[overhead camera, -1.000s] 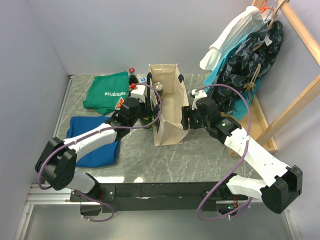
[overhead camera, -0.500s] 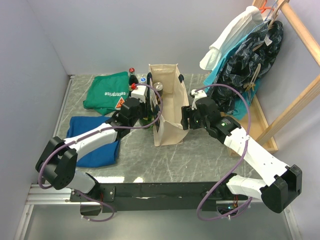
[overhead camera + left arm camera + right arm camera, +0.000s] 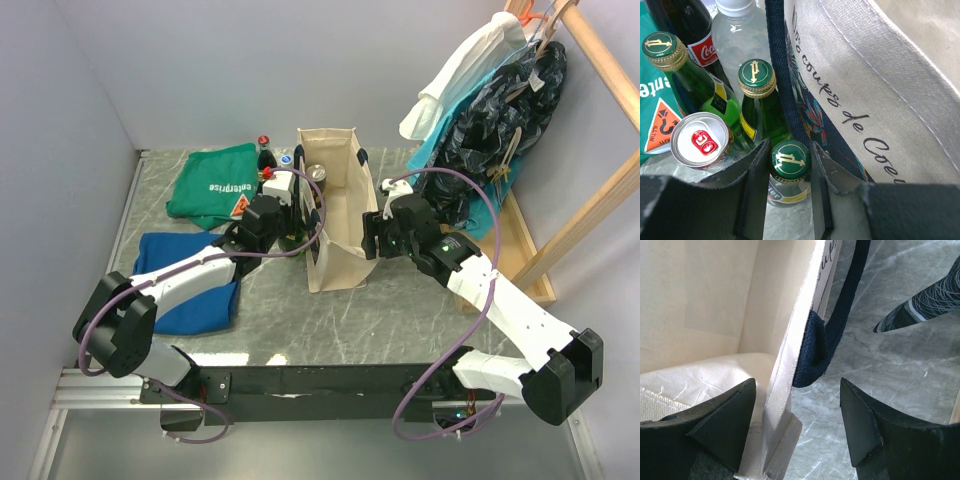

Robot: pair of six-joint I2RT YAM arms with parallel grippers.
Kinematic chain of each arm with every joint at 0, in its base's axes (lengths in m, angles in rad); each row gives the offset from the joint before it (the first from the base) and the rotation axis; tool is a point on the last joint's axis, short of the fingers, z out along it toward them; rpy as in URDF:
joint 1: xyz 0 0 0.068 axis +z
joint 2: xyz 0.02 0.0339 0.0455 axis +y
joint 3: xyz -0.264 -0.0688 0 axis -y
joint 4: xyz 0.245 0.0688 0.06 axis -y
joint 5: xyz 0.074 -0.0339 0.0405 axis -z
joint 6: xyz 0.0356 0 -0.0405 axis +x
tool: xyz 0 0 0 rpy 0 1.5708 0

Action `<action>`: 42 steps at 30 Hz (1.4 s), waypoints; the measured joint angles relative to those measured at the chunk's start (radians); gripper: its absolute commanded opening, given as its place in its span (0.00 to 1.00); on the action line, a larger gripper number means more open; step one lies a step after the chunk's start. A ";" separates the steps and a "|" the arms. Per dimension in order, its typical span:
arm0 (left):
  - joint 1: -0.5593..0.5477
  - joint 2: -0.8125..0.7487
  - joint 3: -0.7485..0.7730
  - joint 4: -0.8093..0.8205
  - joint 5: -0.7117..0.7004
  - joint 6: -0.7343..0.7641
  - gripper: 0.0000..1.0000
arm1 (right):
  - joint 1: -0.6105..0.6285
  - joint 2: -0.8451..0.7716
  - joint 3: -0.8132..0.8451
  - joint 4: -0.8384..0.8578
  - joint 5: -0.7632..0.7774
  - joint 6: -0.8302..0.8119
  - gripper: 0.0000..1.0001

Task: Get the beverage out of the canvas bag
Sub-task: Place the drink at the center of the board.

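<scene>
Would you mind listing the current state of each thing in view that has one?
canvas bag, upright, mouth open.
held green bottle, capped, upright, outside the bag.
left gripper, shut on the held green bottle.
right gripper, open, straddling the bag's side wall.
second green bottle, capped, upright.
can, unopened, upright.
water bottle, capped.

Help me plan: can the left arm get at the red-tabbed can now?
Probably not yet: the left gripper is shut on a green bottle beside the can; once freed, the can's top looks unobstructed.
</scene>
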 measured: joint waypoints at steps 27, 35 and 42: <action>0.000 0.019 -0.003 0.044 -0.021 -0.023 0.22 | 0.000 0.003 0.000 0.000 0.002 -0.003 0.74; -0.001 0.019 -0.003 0.043 -0.034 -0.023 0.45 | 0.000 0.006 0.000 0.000 0.001 -0.003 0.74; -0.001 -0.005 -0.003 0.080 -0.070 -0.020 0.59 | 0.000 0.012 0.000 0.002 0.000 -0.003 0.74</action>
